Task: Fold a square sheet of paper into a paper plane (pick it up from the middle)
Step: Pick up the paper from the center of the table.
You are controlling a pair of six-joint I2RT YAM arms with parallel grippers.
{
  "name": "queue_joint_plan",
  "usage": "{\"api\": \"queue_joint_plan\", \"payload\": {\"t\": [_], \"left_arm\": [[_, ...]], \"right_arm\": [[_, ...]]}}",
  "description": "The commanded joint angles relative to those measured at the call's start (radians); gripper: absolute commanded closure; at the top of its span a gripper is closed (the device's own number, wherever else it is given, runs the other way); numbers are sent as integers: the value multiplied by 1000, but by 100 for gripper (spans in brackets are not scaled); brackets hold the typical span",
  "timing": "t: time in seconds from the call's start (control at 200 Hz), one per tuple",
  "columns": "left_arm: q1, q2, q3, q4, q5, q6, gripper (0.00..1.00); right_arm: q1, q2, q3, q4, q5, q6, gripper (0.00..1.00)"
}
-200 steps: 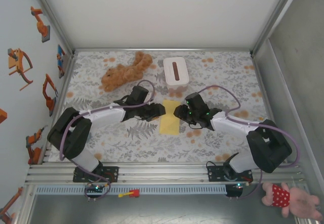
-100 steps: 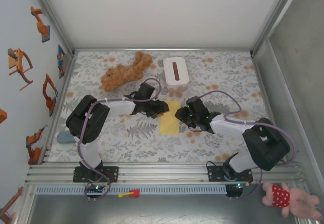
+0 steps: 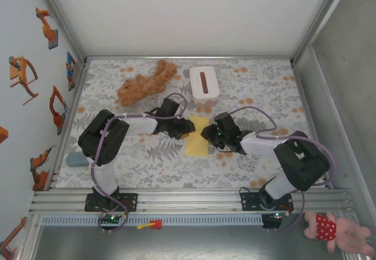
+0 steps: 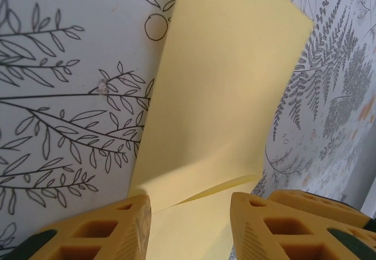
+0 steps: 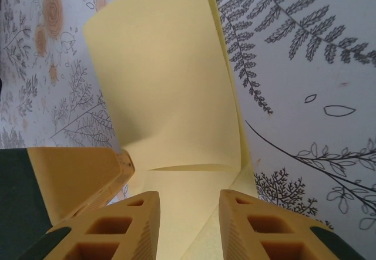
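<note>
L tool [image 4: 188, 213] & R tool [image 5: 189, 204]: jaws part-open, astride paper [image 3: 197, 138] at centre of surface [image 3: 264, 93]. Close both together; keep flap edges aligned w/ crease.

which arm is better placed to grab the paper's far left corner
Left, probably: the left gripper sits open right at that corner of the paper, while the right gripper is by the right edge.

paper sheet [image 3: 197, 145] between left pincer [image 3: 189, 127] and right pincer [image 3: 204, 134]; box [image 3: 204, 82] behind, plush [image 3: 144, 84] behind-left.
</note>
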State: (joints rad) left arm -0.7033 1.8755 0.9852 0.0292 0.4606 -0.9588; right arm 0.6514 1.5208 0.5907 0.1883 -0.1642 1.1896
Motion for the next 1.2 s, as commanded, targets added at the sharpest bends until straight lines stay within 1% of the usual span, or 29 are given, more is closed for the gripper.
{"api": "queue_joint_plan", "payload": {"t": [0.0, 0.21, 0.486, 0.566, 0.616, 0.811, 1.087, 1.192], "left_arm": [[3, 19, -26, -17, -23, -27, 61], [5, 21, -37, -11, -28, -39, 60], [5, 24, -38, -7, -21, -42, 60], [4, 25, -39, -6, -20, -42, 60], [5, 25, -37, -3, -19, -42, 60], [5, 25, -37, -3, -19, -43, 60], [4, 23, -38, -1, -18, -44, 60], [4, 19, -36, -1, -17, -45, 60]], "right_arm": [[-4, 17, -14, 20, 9, 34, 70], [-4, 37, -2, -11, 17, 42, 70], [-4, 72, 15, -1, -1, 41, 70], [-4, 79, 8, 49, -24, 42, 77], [-4, 82, -2, 78, -32, 42, 80], [-4, 85, -22, 147, -50, 52, 82], [-4, 52, -46, 153, -39, 43, 83], [-4, 61, -57, 197, -53, 45, 86]]}}
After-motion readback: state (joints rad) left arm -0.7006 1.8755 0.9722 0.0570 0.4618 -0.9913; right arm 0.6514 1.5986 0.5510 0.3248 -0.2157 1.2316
